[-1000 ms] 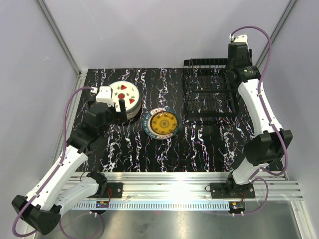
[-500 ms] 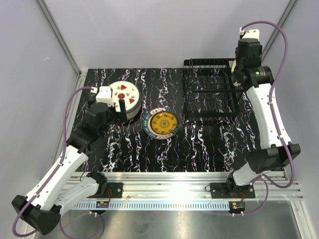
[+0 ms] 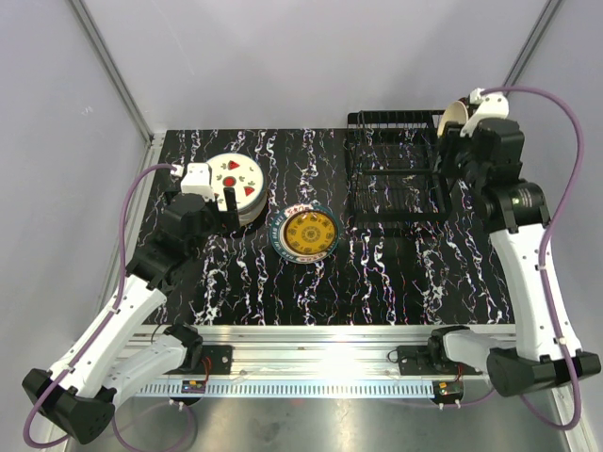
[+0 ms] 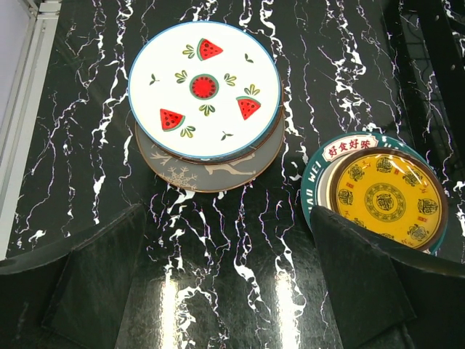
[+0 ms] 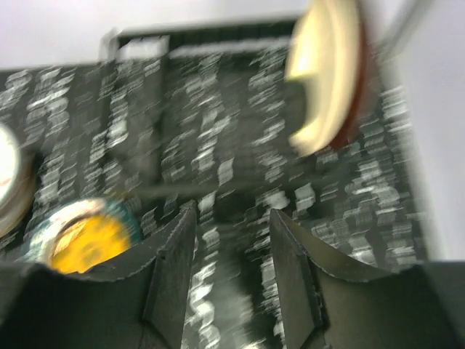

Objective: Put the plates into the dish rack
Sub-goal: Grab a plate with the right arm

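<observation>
Released and empty, the right gripper (image 5: 232, 225) hangs short of a cream plate (image 5: 323, 73) standing on edge, seemingly propped by the rack (image 3: 394, 121).

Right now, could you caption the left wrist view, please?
Open fingers hover over a watermelon plate and a yellow plate.

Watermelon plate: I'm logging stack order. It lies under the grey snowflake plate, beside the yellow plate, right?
No: the left wrist view shows the watermelon plate on top of the grey snowflake plate, not under it. It is beside the yellow plate.
</observation>
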